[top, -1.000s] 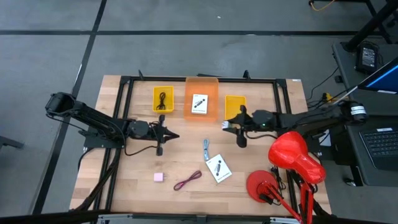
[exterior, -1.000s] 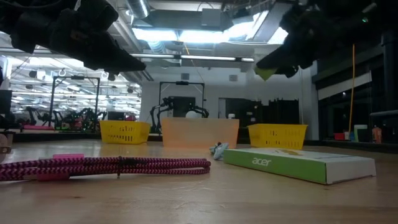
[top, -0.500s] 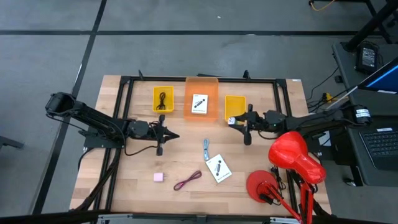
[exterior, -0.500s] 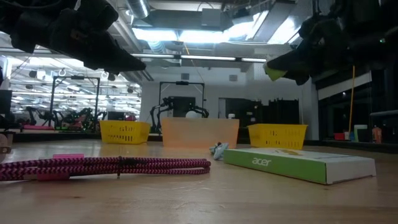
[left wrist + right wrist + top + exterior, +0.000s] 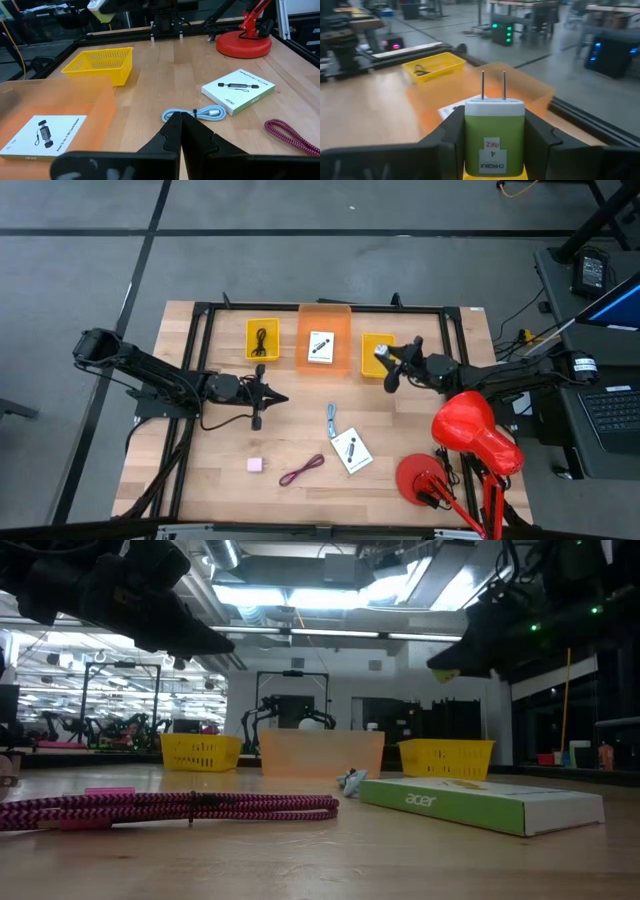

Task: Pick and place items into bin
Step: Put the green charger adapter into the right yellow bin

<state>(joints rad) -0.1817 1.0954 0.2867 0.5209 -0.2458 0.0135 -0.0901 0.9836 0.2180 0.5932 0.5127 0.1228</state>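
Observation:
My right gripper (image 5: 382, 356) is shut on the green cube (image 5: 494, 131), a charger plug with two metal prongs, and holds it over the right yellow bin (image 5: 377, 342). My left gripper (image 5: 272, 397) hangs shut over the table's left half with nothing in it. One white card (image 5: 320, 346) lies in the orange bin (image 5: 325, 315). The other white card (image 5: 350, 450) lies flat on the table. The black cord (image 5: 262, 340) is in the left yellow bin (image 5: 250, 328). The light blue coiled cable, the pink square (image 5: 256, 465) and the maroon cord (image 5: 302, 470) lie on the wood. My right gripper pinches the green cube by its two opposite sides (image 5: 468, 135) between its two fingers (image 5: 540, 142). The fingers come nearly level from the table's right side. The prongs (image 5: 492, 84) point away from the gripper. The cube hangs clear above the right yellow bin.
A black frame (image 5: 320, 307) runs round the work area. A red desk lamp (image 5: 470, 435) with a round base (image 5: 425, 478) stands at the near right. Bare wood lies between the two grippers and along the near left.
My right gripper has drawn back toward the table's right and swung toward the far edge, turning as it went. It has carried the green cube from over the bare wood to above the right yellow bin.

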